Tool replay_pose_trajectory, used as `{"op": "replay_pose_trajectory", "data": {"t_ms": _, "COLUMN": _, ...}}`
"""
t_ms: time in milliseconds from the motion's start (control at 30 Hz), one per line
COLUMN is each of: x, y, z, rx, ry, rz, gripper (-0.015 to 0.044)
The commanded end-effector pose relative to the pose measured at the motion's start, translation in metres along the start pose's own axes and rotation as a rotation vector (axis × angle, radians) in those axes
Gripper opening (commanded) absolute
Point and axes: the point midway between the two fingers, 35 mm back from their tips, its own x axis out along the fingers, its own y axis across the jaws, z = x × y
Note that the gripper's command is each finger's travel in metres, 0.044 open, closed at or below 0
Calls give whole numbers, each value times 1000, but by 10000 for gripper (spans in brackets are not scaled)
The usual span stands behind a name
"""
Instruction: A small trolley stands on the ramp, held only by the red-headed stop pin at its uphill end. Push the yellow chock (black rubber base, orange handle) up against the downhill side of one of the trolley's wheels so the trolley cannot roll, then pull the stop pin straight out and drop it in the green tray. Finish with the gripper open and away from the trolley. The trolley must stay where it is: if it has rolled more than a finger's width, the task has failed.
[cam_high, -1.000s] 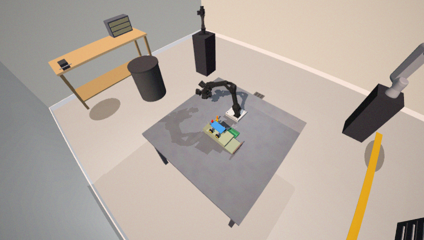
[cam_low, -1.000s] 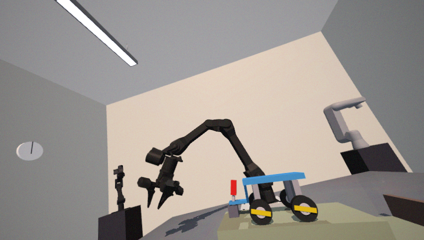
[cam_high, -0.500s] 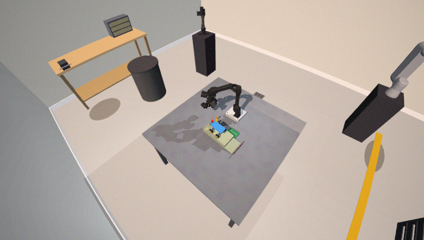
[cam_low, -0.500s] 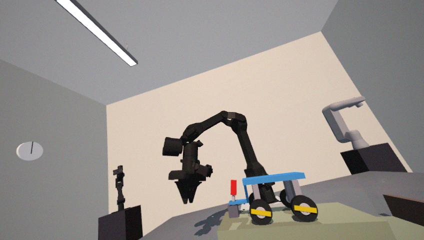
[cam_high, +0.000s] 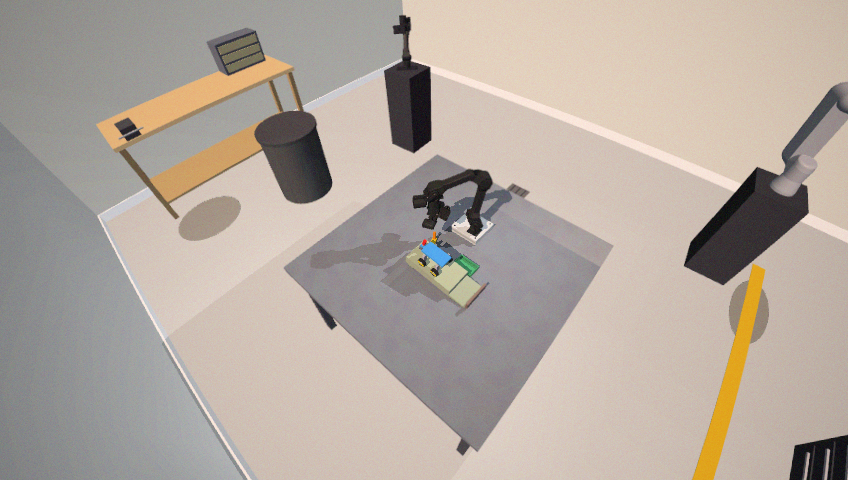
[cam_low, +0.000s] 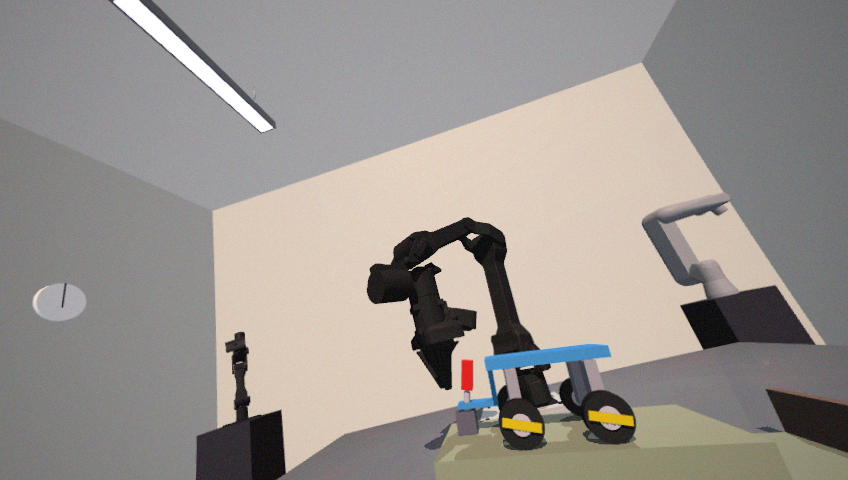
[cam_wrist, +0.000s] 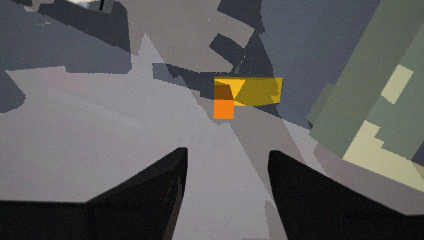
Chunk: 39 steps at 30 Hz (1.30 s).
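My gripper (cam_wrist: 228, 157) (cam_low: 445, 383) is partly open and empty, pointing down above the table beside the ramp's uphill end. The chock's yellow body (cam_wrist: 259, 92) and orange handle (cam_wrist: 223, 109) (cam_high: 434, 236) stand on the table beside the ramp, ahead of the fingertips in the wrist view and not between them. The blue trolley (cam_high: 437, 253) (cam_low: 547, 358) stands on the pale green ramp (cam_high: 453, 279) (cam_low: 684, 425) (cam_wrist: 350, 75). The red-headed stop pin (cam_high: 424, 242) (cam_low: 467, 374) stands upright at its uphill end. The green tray (cam_high: 467, 265) lies beside the ramp. The chock's rubber base is not distinguishable.
The arm's white base plate (cam_high: 467, 233) is on the grey table (cam_high: 505, 333), on the same side of the ramp as the chock and tray. A brown end board (cam_low: 809, 421) stands at the ramp's downhill end. Arm shadows fall around the chock.
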Motion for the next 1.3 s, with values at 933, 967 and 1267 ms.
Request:
{"op": "replay_pose_trajectory", "data": {"t_ms": 933, "x": 62, "y": 0, "z": 5, "rx": -15, "ry": -7, "rz": -2, "gripper": 190}}
{"op": "replay_pose_trajectory", "data": {"t_ms": 967, "x": 64, "y": 0, "z": 5, "rx": -15, "ry": -7, "rz": -2, "gripper": 190}}
{"op": "replay_pose_trajectory", "data": {"t_ms": 1267, "x": 74, "y": 0, "z": 5, "rx": -15, "ry": -7, "rz": -2, "gripper": 190}}
